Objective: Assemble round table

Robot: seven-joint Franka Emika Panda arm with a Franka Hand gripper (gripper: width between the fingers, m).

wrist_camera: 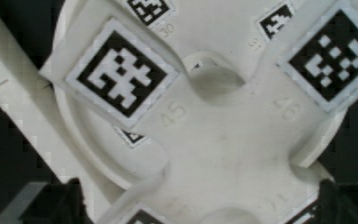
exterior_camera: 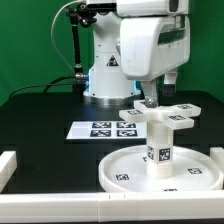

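The large round disc (exterior_camera: 122,172) lies at the front, towards the exterior view's right. On it the short thick leg (exterior_camera: 160,150) stands upright, and the cross-shaped base (exterior_camera: 166,114) sits on top of the leg. My gripper (exterior_camera: 149,100) hangs just over the far side of the base, open. In the wrist view the base (wrist_camera: 211,120) fills the picture with its tags, and the dark fingertips (wrist_camera: 51,205) stand wide apart at either side of it. My gripper (wrist_camera: 197,208) holds nothing that I can see. Whether the fingers touch the base does not show.
The marker board (exterior_camera: 105,128) lies flat behind the disc. White border blocks run along the exterior view's left (exterior_camera: 8,165) and the front edge (exterior_camera: 60,205). The arm's pedestal (exterior_camera: 105,78) stands at the back.
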